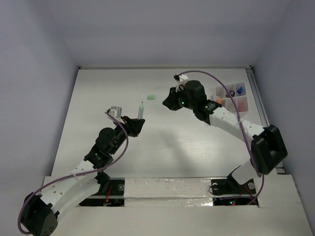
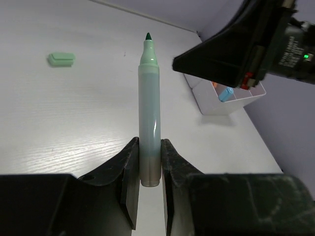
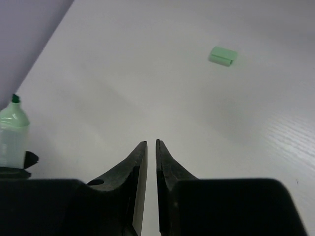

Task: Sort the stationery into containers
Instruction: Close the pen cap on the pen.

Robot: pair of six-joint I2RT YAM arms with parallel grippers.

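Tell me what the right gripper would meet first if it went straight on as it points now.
Probably only the bare table; the right gripper aims to one side of the green eraser, though depth is unclear.

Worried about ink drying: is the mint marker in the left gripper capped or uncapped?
Uncapped: the marker, clamped in the left gripper, shows its bare dark green tip; no cap on it.

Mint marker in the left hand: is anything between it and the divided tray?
Yes: the right hand, shut and empty, and its wrist behind it sit between the mint marker and the divided tray.
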